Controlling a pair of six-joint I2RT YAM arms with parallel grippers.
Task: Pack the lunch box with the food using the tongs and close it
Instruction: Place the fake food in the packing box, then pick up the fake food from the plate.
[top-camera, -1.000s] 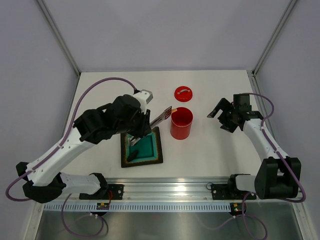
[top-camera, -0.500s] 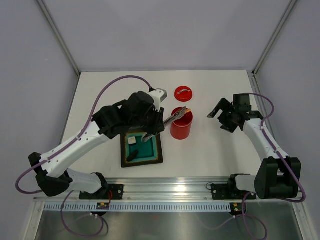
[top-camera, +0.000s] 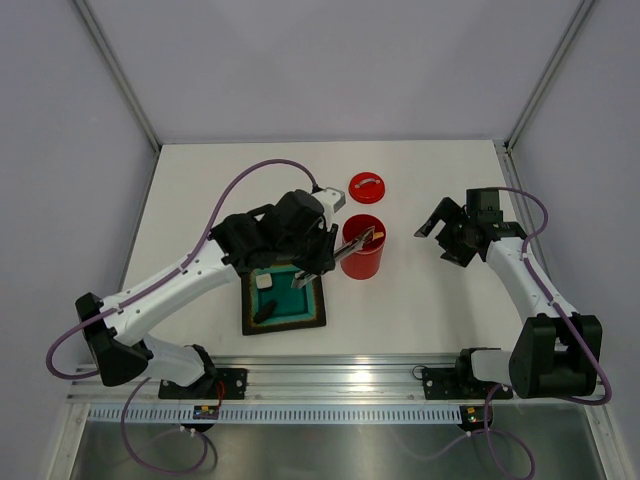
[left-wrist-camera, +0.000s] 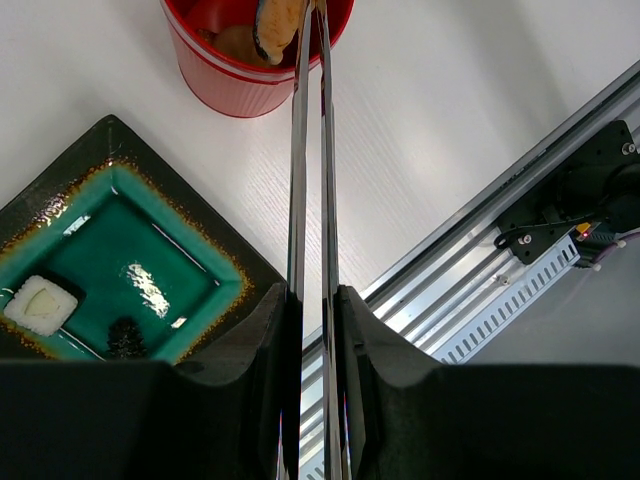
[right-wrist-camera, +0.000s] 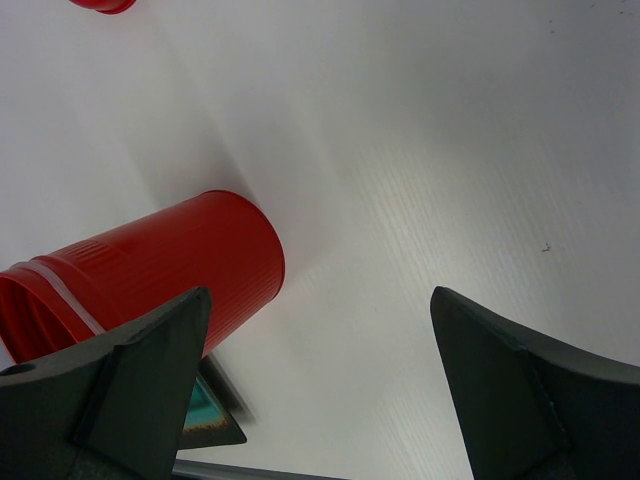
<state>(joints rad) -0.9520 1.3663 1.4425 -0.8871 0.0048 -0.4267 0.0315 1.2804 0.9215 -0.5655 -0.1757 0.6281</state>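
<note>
One white cube (left-wrist-camera: 40, 305), one dark bit (left-wrist-camera: 125, 335), perhaps food, lie on the plate (left-wrist-camera: 110, 140); left hand (left-wrist-camera: 312, 295) pinches tongs (left-wrist-camera: 299, 180), right hand (right-wrist-camera: 318, 295) spread.

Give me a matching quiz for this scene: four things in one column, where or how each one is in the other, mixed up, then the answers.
1 lid
2 white cube
3 tongs
4 right end effector

A on the plate
B open, holding nothing
C on the table, off the lunch box
D gripped by the left end effector, tips over the lunch box

Pairs: 1-C, 2-A, 3-D, 4-B
</note>
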